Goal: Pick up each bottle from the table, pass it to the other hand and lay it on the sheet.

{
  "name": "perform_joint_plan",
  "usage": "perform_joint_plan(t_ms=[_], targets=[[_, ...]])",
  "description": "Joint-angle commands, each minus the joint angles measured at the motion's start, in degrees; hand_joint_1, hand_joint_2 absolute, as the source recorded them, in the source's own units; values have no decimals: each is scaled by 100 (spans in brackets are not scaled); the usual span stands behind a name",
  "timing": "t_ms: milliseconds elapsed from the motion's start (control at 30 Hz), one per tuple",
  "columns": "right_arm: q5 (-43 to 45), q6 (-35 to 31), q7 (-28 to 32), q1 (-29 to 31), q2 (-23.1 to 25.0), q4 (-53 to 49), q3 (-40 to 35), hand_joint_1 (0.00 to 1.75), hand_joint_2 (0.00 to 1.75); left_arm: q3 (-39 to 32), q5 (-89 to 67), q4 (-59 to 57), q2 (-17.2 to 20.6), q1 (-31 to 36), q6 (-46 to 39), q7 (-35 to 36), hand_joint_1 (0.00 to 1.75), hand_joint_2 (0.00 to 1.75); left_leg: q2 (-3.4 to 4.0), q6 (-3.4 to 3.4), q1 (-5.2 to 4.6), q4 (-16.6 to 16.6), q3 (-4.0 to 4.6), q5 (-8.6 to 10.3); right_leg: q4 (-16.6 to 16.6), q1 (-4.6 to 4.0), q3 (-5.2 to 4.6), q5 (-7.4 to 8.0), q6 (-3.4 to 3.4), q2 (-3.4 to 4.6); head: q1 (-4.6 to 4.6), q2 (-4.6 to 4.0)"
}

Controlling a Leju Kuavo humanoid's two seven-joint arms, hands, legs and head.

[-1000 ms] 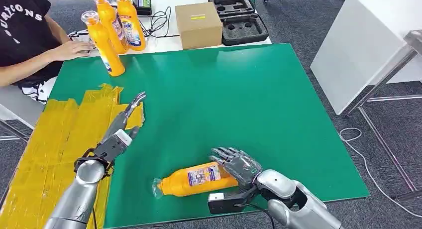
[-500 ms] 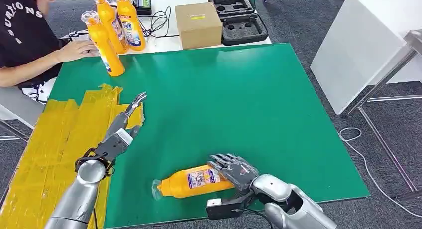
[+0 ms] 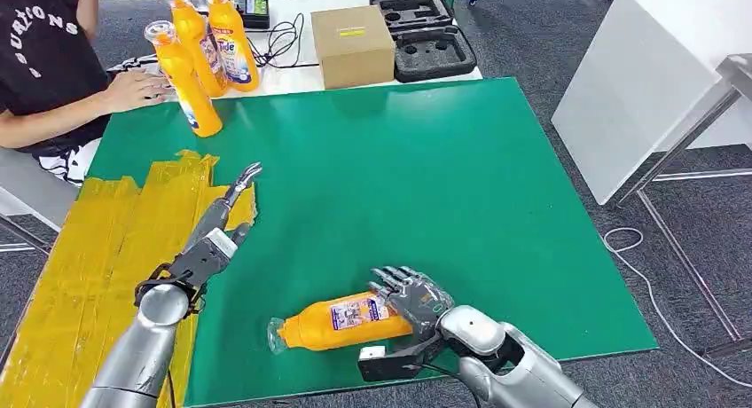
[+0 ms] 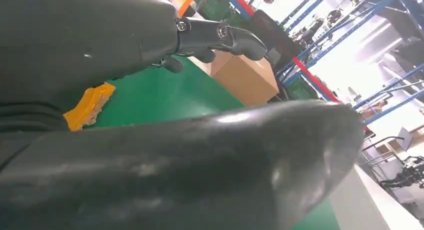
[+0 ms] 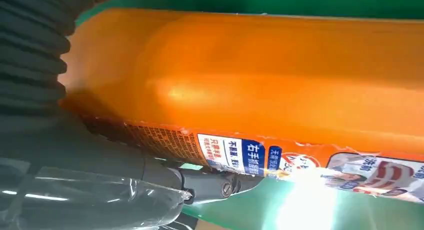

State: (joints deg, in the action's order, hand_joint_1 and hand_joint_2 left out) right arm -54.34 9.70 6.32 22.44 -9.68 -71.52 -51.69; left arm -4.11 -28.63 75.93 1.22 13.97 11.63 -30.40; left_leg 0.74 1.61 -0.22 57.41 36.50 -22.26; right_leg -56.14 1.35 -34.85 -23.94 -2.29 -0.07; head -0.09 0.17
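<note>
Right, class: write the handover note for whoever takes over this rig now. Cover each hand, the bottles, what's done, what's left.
Right hand: open at the base end of the lying orange bottle near the table's front edge; lift not confirmed.
Left hand: open, holding nothing, over the edge of the yellow sheet.
Three more orange bottles stand at the far left corner beside a person.
Done: none lies on the sheet.
Left: lift, pass to the left hand, lay down, repeat.

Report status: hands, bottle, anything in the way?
Right hand open at the lying orange bottle, not lifted. Left hand open over the yellow sheet. Path between clear.
</note>
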Motion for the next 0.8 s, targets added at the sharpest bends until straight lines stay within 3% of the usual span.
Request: perform_joint_plan(t_ms=[33, 67, 100, 133, 233, 333, 633, 800], targets=[[-296, -130, -227, -21, 104, 737, -299, 2, 175, -30, 22, -248, -65, 62, -3, 59, 0, 0, -12, -9, 10, -7, -33, -10, 15, -10, 39, -8, 12, -7, 0, 0], [-380, -197, -280, -58, 151, 788, -265, 19, 175, -58, 49, -216, -73, 45, -6, 76, 0, 0, -10, -7, 7, -8, -28, -6, 14, -7, 32, -5, 10, -6, -2, 0], [-380, -203, -283, -77, 154, 791, -267, 96, 175, -61, 49, -214, -72, 43, -6, 76, 0, 0, -14, -10, 11, -8, -37, -10, 16, -11, 43, -9, 14, -8, -2, 0], [-380, -203, -283, -77, 154, 791, -267, 152, 175, -61, 49, -214, -72, 43, -6, 76, 0, 0, -12, -9, 10, -8, -31, -9, 15, -10, 37, -7, 12, -7, 0, 0], [-463, -268, -315, -203, 149, 727, -120, 169, 175, -57, 62, -191, -107, 68, 41, 113, 0, 0, -15, -8, 9, -6, -26, -6, 13, -9, 32, -6, 10, -10, 0, 0], [-516, -307, -333, -331, 101, 668, -15, 175, 175, -32, 58, -256, -136, 87, 39, 118, 0, 0, -17, -6, 6, -7, -28, -4, 12, -6, 31, -6, 8, -14, -2, 0], [-479, -704, -401, -698, 282, 346, 765, 175, 175, 52, 6, -367, -169, 176, 40, 102, 0, 0, -20, -10, 6, -4, -33, -6, 10, -6, 37, -8, 10, -16, -2, 0], [-22, -1076, -322, -889, 427, 80, 1307, 175, 175, 90, -1, -289, -166, 123, 43, 123, 0, 0, -17, -10, 4, -3, -29, -5, 6, -3, 30, -7, 9, -12, 0, 0]])
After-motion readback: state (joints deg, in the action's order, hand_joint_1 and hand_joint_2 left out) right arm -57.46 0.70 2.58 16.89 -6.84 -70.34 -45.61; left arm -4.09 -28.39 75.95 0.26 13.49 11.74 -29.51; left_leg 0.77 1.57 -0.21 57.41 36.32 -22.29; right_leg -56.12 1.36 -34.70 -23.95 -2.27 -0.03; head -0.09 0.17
